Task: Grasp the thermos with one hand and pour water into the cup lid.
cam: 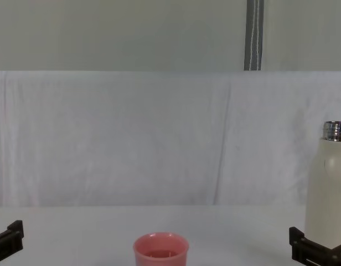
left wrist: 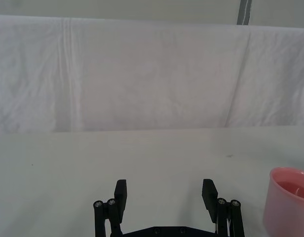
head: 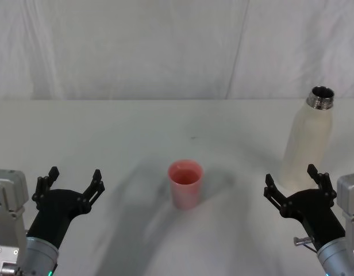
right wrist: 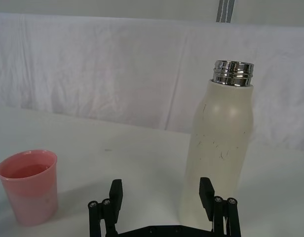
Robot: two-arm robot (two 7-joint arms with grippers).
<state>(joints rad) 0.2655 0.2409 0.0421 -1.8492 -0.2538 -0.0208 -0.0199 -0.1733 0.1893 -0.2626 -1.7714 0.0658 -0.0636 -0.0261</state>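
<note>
Left pincer: near left, spread wide, idle.
Right pincer: near right, spread wide, just short of the bottle.
Small salmon-pink round cup lid: bench centre, upright.
Tall cream-white cylindrical thermos: right, upright, uncapped.
Advice: centre the body between both fingers, grip mid-height, keep it level.

I am seeing a white bench, a creased white cloth backdrop, a grey wall and a vertical pipe.

Bare table surrounds thermos and cup lid
</note>
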